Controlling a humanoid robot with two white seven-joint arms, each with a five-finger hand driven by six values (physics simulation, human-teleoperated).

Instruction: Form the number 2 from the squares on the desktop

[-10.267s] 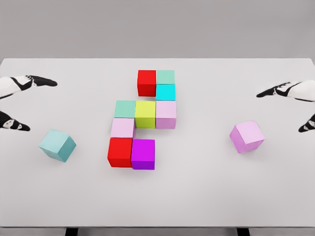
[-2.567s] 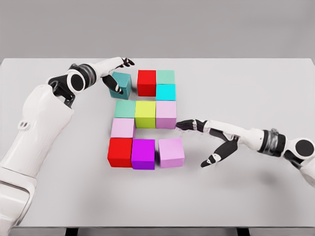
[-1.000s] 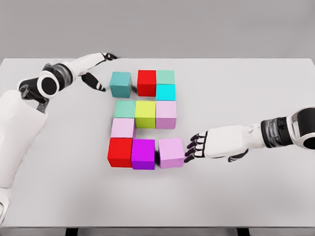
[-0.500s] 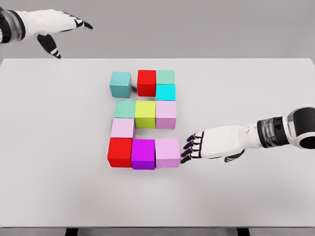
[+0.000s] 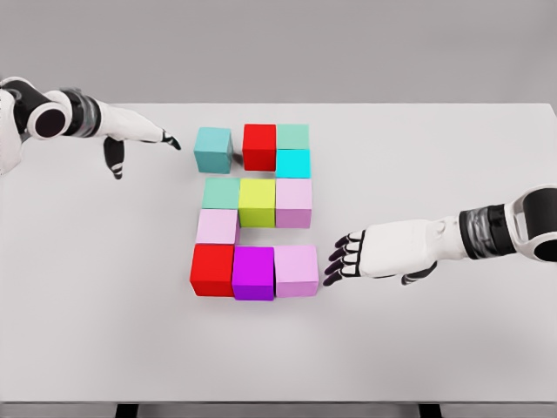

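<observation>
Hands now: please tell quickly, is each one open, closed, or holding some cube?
Left hand: open, holding nothing, left of the teal cube.
Right hand: open, holding nothing, just right of the pink cube.

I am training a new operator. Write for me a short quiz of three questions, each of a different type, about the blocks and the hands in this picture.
1. True or false: the right hand is grasping the pink block at the end of the bottom row.
2. Multiple choice: which block stands apart from the others by a small gap? A) the yellow-green block B) the teal block at upper left C) the magenta block
3. Fill in: the bottom row, from left to right, is red, magenta, ____.

Key
1. False: its fingers are spread beside the block and hold nothing.
2. B
3. pink
</observation>
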